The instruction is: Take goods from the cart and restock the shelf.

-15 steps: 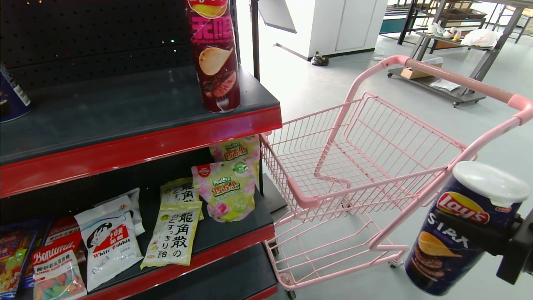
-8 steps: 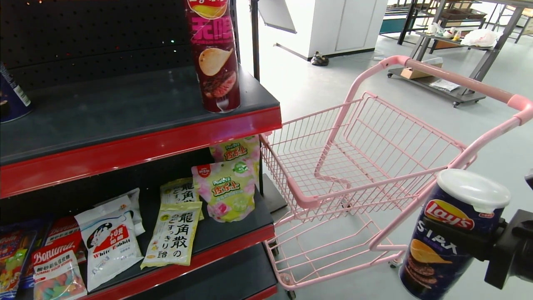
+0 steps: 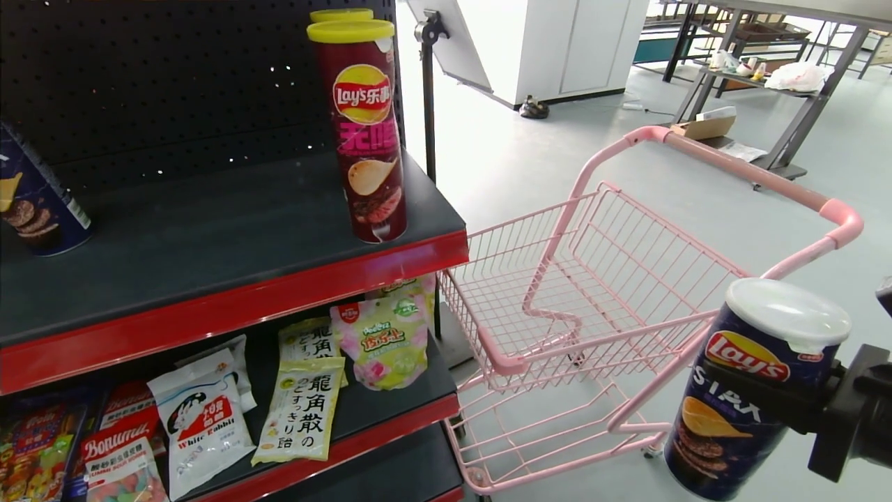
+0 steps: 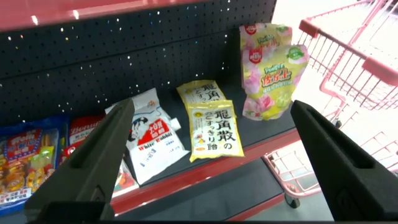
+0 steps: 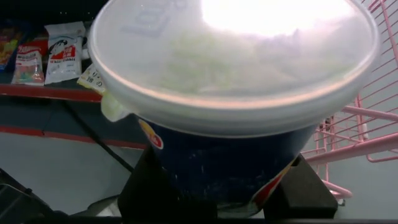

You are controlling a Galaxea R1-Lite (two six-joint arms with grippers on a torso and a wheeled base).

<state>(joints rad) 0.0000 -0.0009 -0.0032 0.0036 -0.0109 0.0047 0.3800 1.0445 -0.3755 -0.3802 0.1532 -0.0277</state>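
The upper shelf board (image 3: 209,230) carries a tall red chip can (image 3: 368,139) upright near its right front corner. A yellow lid (image 3: 341,14) just behind it probably tops a second can. A dark blue can (image 3: 42,202) stands far left. On the lower board (image 3: 411,394) lie a white bag (image 3: 202,425), yellow sachets (image 3: 301,411) and green-pink pouches (image 3: 383,341).

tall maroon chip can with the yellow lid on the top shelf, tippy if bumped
Probably: the tall maroon chip can is narrow for its height and stands near the red shelf edge, so a high nudge may topple it. Fallen, its round body would likely roll.
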